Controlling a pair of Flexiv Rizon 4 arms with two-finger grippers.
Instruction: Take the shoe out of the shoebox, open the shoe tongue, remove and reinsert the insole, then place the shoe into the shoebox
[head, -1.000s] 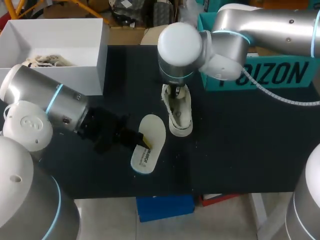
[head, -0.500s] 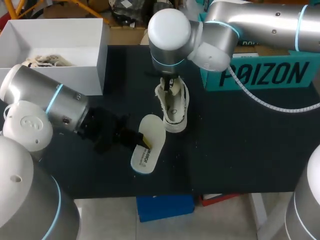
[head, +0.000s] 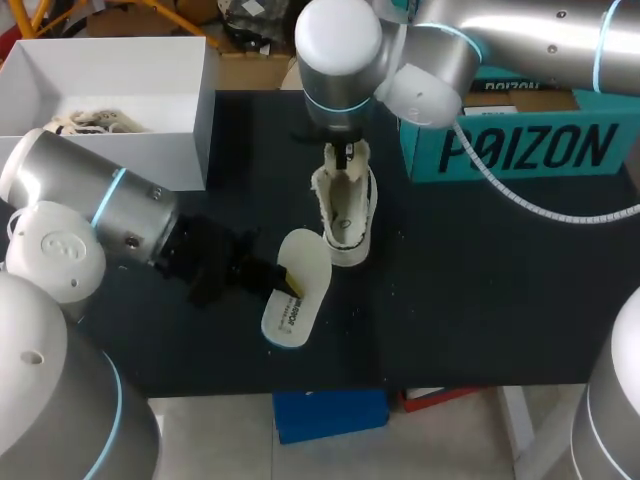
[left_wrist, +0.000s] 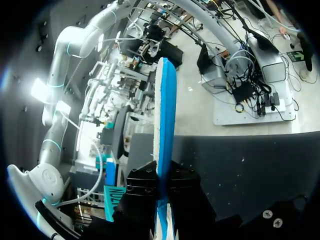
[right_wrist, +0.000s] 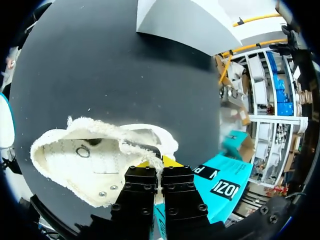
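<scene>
Black counter (head: 480, 290): white shoebox (head: 110, 90) at the back left corner, teal box (head: 520, 150) along the back right edge. The shoe (head: 345, 215) stands mid-counter, with the right gripper (head: 345, 158) clamped on its tongue. The left gripper (head: 283, 280) is closed on the insole (head: 300, 295), which lies just beside the shoe and reaches toward the front edge.

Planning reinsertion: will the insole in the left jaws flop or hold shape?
Probably holds shape: the insole runs straight, unbent, from the left jaws. Edge-on it looks thin, so likely light; it may flex entering the shoe.
</scene>
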